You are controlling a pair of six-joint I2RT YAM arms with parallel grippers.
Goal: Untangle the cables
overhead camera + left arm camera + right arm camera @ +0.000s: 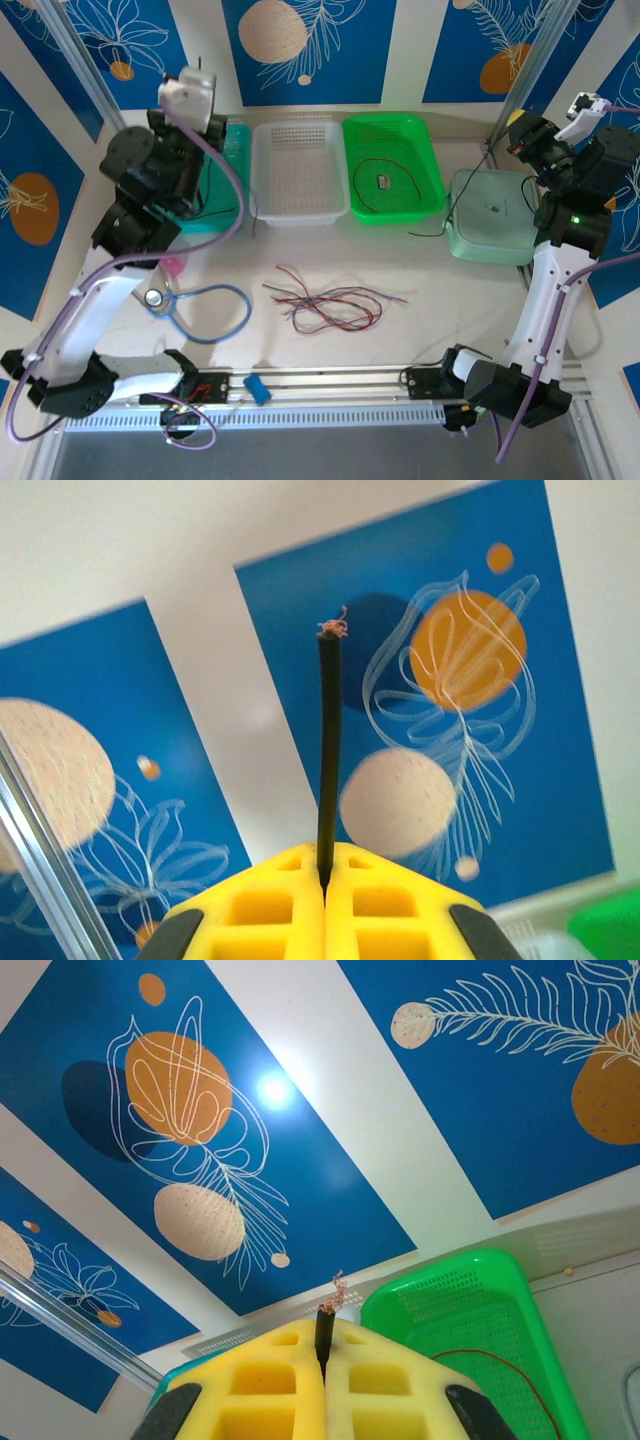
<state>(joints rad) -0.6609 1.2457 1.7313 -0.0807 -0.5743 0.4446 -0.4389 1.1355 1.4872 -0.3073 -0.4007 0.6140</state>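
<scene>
On the middle of the table (450,300), the tangled cables (330,302) lie in a loose heap of red, black and pale strands. They are well apart from the row of baskets at the far edge and clear of the metal rail (340,383) at the near edge. Bare tabletop surrounds the heap on its far and right sides. To its left a thick light-blue hose (215,312) curls in a loop.

The far row runs from a teal basket (228,190) on the left, through a white basket (295,170) and a green basket (420,165), to a pale green lidded box (490,225) on the right. One thin cable (355,190) loops inside the green basket around a small tag-like piece (383,181), too small to read. The mark on the box lid is also too small to read.

Both arms are raised toward the blue-and-orange wall panels. The left gripper (325,868) has its yellow fingers pressed together on a black cable (327,740) that stands upright, with frayed copper at its tip. The right gripper (322,1345) is likewise clamped tight on a black cable stub (323,1326) with bare copper strands.
</scene>
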